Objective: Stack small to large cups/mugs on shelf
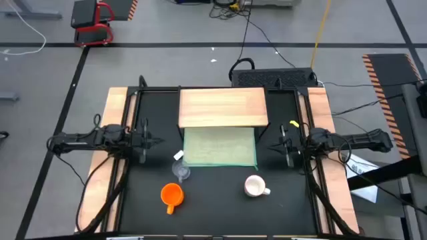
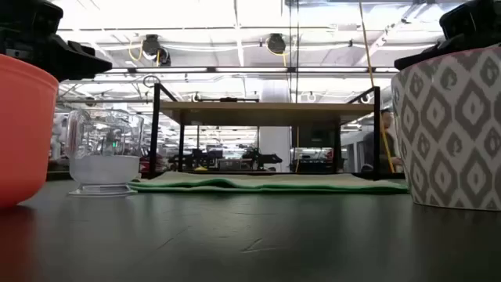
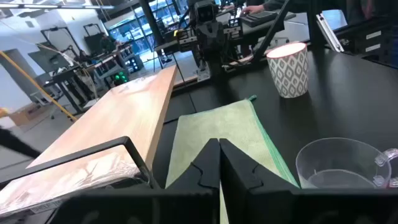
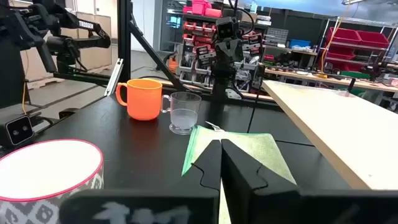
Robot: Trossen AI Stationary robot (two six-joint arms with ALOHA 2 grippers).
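The clear cup stands on the black worktop just off the near left corner of the green mat, close to the mat's edge — whether it touches cannot be made out. The orange mug sits a little nearer the front edge, just beside the clear cup, its handle pointing to the front. The white mug, patterned grey on the outside, stands well apart to the right, its handle turned rightward. None of the three is on the shelf, the pale-wood board raised on a dark frame behind the mat; its top is bare.

The left gripper hangs over the worktop left of the mat, pointing inward, its fingers pressed together and holding nothing. The right gripper mirrors it on the mat's right side — its fingers likewise closed and empty. Both are well apart from the cups.
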